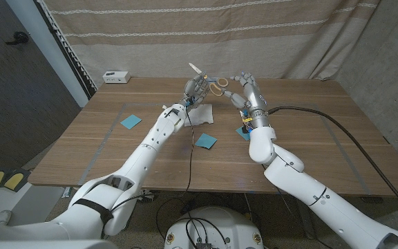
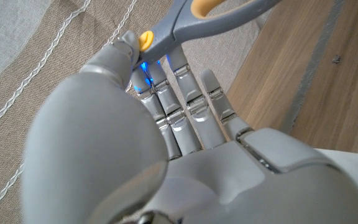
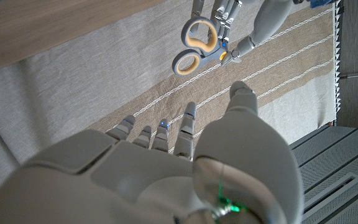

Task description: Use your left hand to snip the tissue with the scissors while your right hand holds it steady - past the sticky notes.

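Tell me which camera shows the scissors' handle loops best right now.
Right wrist view: both loops of the scissors show clearly beside the left hand. Left wrist view shows only part of them; in the head view they're small.

Grey scissors [image 1: 209, 81] with yellow-lined handles raised above the table's far side, white tissue [image 1: 200, 116] lying flat below, blue sticky notes [image 1: 205, 141] nearer.

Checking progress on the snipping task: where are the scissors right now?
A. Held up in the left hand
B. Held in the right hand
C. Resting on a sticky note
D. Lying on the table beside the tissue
A: the left hand grips the scissors above the table, handles toward the empty right hand.
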Available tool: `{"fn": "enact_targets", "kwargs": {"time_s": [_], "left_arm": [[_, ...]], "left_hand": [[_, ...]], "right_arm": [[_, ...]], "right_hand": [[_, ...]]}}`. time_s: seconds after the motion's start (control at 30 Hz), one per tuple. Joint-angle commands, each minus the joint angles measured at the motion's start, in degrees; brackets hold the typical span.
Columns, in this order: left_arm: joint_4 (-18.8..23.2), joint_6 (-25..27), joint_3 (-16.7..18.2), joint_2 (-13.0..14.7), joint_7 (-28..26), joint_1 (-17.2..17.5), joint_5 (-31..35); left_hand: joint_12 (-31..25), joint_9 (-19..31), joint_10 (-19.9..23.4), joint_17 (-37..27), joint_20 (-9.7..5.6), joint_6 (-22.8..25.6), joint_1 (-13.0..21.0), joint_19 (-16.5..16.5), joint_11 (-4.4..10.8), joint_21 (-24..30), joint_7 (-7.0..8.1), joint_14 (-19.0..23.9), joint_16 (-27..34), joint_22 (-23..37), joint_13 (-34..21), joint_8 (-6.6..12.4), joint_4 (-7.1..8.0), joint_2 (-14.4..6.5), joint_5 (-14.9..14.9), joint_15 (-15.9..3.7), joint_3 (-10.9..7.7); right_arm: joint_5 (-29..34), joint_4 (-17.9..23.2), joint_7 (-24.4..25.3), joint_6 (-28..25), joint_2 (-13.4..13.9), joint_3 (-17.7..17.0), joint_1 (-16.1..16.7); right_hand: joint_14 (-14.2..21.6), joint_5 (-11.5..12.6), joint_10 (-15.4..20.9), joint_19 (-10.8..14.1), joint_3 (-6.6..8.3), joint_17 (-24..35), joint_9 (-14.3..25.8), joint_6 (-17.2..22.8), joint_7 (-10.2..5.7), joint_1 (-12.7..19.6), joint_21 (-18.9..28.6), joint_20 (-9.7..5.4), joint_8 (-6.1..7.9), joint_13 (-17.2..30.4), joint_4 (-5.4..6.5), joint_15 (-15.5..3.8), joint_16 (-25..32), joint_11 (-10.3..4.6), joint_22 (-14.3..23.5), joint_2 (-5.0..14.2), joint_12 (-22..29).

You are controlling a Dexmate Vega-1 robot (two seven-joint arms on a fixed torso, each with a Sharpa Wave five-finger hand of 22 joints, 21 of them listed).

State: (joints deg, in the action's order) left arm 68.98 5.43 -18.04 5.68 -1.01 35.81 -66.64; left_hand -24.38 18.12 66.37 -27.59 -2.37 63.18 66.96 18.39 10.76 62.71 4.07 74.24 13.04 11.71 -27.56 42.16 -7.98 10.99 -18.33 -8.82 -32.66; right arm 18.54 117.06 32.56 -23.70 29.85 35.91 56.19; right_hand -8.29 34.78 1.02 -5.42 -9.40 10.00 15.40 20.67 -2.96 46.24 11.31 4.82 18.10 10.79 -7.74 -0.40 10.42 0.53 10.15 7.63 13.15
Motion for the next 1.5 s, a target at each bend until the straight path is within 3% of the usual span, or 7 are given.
{"fn": "enact_targets", "kwargs": {"time_s": [0.03, 0.43, 0.53, 0.7, 0.93, 1.5], "left_arm": [[-1.92, -0.15, -0.86, -1.32, 1.53, -1.06, 0.85], [-0.74, 0.22, -1.05, -0.89, 2.91, -0.33, 0.99], [-0.36, 0.24, -1.05, -0.72, 3.11, -0.16, 1.02], [-0.25, 0.22, -0.9, -0.76, 3.27, -0.09, 0.78], [-0.47, -0.01, -0.88, -0.71, 4.08, -0.12, 0.73], [-1.34, 0.53, -1.12, -0.85, 6.56, -0.3, 0.27]], "left_hand": [[-0.33, 1.88, 0.28, -0.24, -6.3, 0.04, 1.89, -0.06, 0.63, 0.02, 0.02, 4.82, 0.1, 0.06, -0.24, 0.42, 0.37, -2.5, -0.25, -4.81, -0.12], [-0.48, 2.28, 0.28, -0.26, -6.45, 0.02, 1.96, -0.19, 0.68, 0.08, 0.02, 4.95, 0.17, 0.06, -0.15, 0.75, 0.4, -2.5, -0.24, -4.8, 0.0], [-0.47, 2.32, 0.31, -0.26, -6.43, 0.03, 1.95, -0.28, 0.66, -0.02, 0.03, 4.98, 0.18, 0.01, -0.08, 0.79, 0.41, -2.49, -0.26, -4.8, -0.03], [-0.53, 2.45, 0.42, -0.26, -6.5, -0.02, 1.98, -0.27, 0.66, -0.08, 0.0, 5.04, 0.21, -0.04, 0.04, 0.88, 0.39, -2.43, -0.28, -4.78, -0.01], [-0.62, 2.6, 0.48, -0.24, -6.73, 0.16, 2.09, -0.06, 0.65, 0.16, -0.24, 5.1, 0.24, 0.07, 0.15, 1.07, 0.36, -2.45, -0.25, -4.79, 0.12], [-0.75, 2.9, 0.41, -0.22, -6.8, 0.13, 2.08, -0.02, 0.61, 0.01, -0.21, 5.2, 0.32, -0.03, 0.31, 1.3, 0.4, -2.39, -0.31, -4.77, 0.06]], "right_arm": [[3.02, 0.03, 0.77, -3.77, -0.88, 1.59, -0.46], [3.74, -0.62, 0.68, -5.49, -1.58, 2.4, -1.17], [4.16, -1.02, 0.72, -5.91, -1.7, 2.83, -1.49], [5.68, -1.69, 2.26, -8.45, -3.08, 3.59, -1.8], [6.12, -2.01, 2.99, -10.58, -4.09, 4.02, -2.17], [10.49, -3.11, 5.72, -19.78, -7.1, 7.21, -3.93]], "right_hand": [[0.32, 0.52, 0.03, 0.44, -0.17, 0.31, 0.35, 0.14, 0.13, 0.55, 0.31, 0.27, 0.63, 0.19, 0.26, -0.31, 0.44, 0.6, 0.07, -0.06, 0.2], [0.18, 0.68, -0.66, 0.51, 0.11, 0.31, 0.81, 0.69, 0.44, 1.44, 0.21, 0.23, 1.04, 0.19, 0.17, -0.36, 0.27, 0.94, 0.06, 0.5, -0.07], [0.49, 0.74, -0.49, 1.97, 0.29, 0.31, 1.16, 1.39, 0.99, 2.01, 0.67, -0.98, 1.47, 0.18, 0.16, -0.46, 0.33, 1.17, 0.07, 0.83, 0.01], [0.79, 0.81, 0.16, 2.7, 0.58, 0.32, 1.58, 2.85, 2.39, 2.66, 0.78, -1.26, 2.21, 0.17, 0.25, -0.41, 0.35, 2.09, 0.1, 1.37, 0.26], [1.47, 1.06, 0.82, 4.45, 1.27, 0.25, 2.02, 4.17, 2.97, 4.4, 1.16, -1.19, 2.92, 0.14, -0.27, -0.05, 0.4, 2.68, 0.07, 1.69, 0.46], [1.83, 1.22, 1.53, 5.17, 1.66, 0.21, 2.5, 4.04, 4.6, 6.11, 0.99, -1.2, 3.0, 0.1, -0.6, 0.25, 0.28, 3.58, 0.03, 1.39, 0.64]]}}
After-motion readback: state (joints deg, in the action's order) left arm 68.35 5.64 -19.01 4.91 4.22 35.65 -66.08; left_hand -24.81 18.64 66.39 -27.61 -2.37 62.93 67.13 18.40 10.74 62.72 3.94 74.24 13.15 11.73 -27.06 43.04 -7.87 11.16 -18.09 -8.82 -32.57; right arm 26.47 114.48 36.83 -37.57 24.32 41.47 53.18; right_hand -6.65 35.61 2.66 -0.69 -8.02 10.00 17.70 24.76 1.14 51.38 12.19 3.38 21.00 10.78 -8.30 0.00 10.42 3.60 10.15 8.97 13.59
